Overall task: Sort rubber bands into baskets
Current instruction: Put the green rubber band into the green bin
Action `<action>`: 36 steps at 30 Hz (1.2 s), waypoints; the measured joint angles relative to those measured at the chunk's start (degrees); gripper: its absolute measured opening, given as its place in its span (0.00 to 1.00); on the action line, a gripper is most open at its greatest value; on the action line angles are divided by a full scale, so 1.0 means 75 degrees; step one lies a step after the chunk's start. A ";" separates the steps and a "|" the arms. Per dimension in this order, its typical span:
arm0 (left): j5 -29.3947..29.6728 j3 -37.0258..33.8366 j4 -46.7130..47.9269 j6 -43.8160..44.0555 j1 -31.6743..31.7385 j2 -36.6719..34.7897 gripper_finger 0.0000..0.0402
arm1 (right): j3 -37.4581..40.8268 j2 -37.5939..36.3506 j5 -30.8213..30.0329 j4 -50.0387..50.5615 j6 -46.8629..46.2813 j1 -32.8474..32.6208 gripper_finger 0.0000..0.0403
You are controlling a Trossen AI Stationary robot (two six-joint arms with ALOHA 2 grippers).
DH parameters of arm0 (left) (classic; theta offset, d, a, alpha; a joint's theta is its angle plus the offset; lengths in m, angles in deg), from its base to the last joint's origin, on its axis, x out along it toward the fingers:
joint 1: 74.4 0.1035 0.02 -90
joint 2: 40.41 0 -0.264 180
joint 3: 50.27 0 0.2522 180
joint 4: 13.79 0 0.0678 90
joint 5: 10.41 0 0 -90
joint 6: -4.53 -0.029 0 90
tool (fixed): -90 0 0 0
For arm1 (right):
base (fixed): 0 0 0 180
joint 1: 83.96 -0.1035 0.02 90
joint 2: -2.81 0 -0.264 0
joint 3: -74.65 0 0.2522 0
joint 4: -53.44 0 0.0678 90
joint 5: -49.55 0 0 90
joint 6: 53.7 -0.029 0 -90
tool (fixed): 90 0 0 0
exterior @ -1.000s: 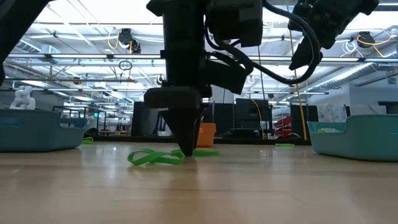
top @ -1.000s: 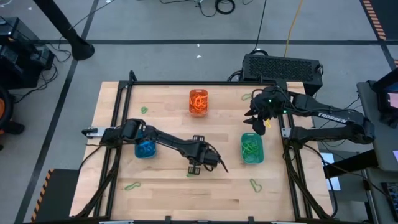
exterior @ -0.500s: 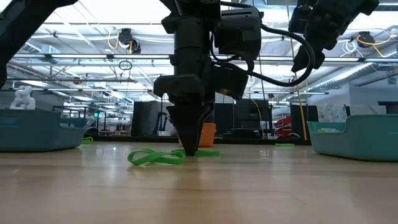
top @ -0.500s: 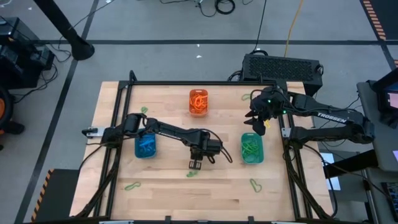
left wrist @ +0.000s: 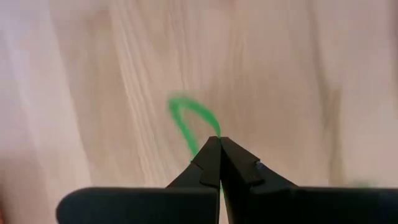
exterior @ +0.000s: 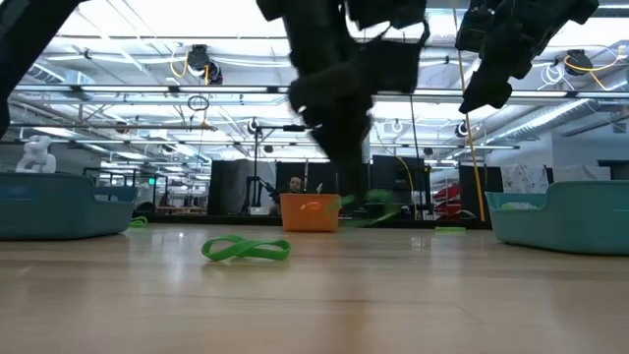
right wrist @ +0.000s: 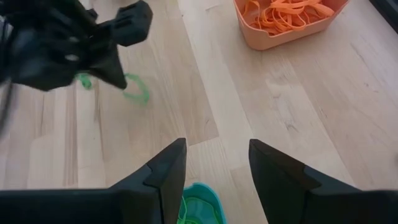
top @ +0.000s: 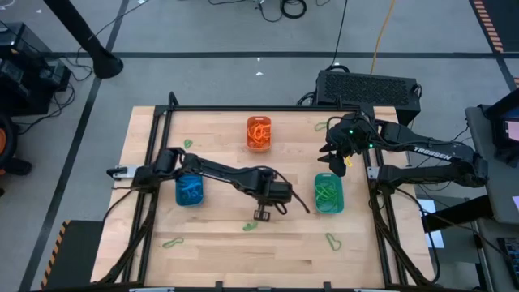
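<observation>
My left gripper [top: 263,212] hangs above the table's middle, shut on a green rubber band [left wrist: 186,115]; the low view shows it blurred [exterior: 346,182]. A second green band [exterior: 246,250] lies flat on the wood just nearer the front [top: 250,226]. The teal basket [top: 328,193] holds green bands, the orange basket [top: 259,132] orange ones, the blue basket [top: 189,191] blue ones. My right gripper [top: 335,154] waits open beyond the teal basket, nothing between its fingers [right wrist: 214,168]. My left gripper pinches one end of the green band's loop [left wrist: 211,134] between its two fingertips. The fingers point down from above. The rest of the loop trails past the tips and hangs clear of the table [exterior: 369,210].
More green bands lie near the front left [top: 172,241], the front right [top: 332,239], the far left [top: 188,143] and the far right [top: 321,126]. A black frame [top: 243,108] rings the tabletop. Bare wood lies between the baskets.
My left gripper has shut on a green band on the table, then risen and gone toward the table's right edge. That band has come up off the wood with it. The other green band beside it has stayed where it lay.
</observation>
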 joint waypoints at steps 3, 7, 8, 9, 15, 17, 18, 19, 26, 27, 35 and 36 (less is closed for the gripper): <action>-0.0002 0.0000 -0.0938 -0.0185 -0.0017 -0.0136 0.01 | 0.0000 0.0000 -0.0003 0.0005 0.0000 0.0003 0.41; -0.0011 0.0003 -0.2348 -0.0659 -0.0020 -0.0141 0.01 | 0.0000 0.0000 -0.0003 0.0042 0.0000 0.0002 0.41; -0.0011 0.0003 -0.2730 -0.0745 -0.0020 -0.0101 0.01 | 0.0000 0.0000 -0.0005 0.0069 0.0000 0.0003 0.41; -0.0011 0.0003 -0.3099 -0.0809 -0.0007 -0.0081 0.01 | 0.0000 0.0000 -0.0003 0.0094 0.0000 0.0003 0.41; -0.0040 0.0003 -0.4755 -0.0965 0.0083 -0.0061 0.00 | 0.0000 0.0000 -0.0009 0.0378 0.0000 0.0002 0.41; -0.0043 0.0003 -0.5300 -0.0969 0.0101 -0.0058 0.00 | 0.0000 0.0000 -0.0009 0.0379 0.0000 0.0003 0.41; -0.0046 0.0003 -0.5562 -0.0969 0.0111 -0.0028 0.00 | 0.0000 0.0000 -0.0012 0.0381 0.0000 0.0002 0.41; -0.0046 0.0003 -0.5887 -0.0969 0.0130 0.0022 0.00 | 0.0000 0.0000 -0.0012 0.0368 0.0000 0.0003 0.41; -0.0049 0.0003 -0.7663 -0.0914 0.0304 0.0677 0.00 | 0.0000 0.0000 -0.0017 0.0343 0.0000 0.0001 0.41; -0.0049 0.0003 -0.7934 -0.0912 0.0327 0.0795 0.00 | 0.0000 0.0000 -0.0017 0.0346 0.0000 0.0002 0.41; -0.0124 0.0000 -0.9402 -0.0268 0.0596 0.1472 0.00 | 0.0000 0.0000 -0.0017 0.0371 0.0012 0.0003 0.41; -0.0158 0.0003 -0.9534 -0.0037 0.0654 0.1550 0.00 | 0.0000 0.0000 -0.0017 0.0367 0.0036 0.0001 0.41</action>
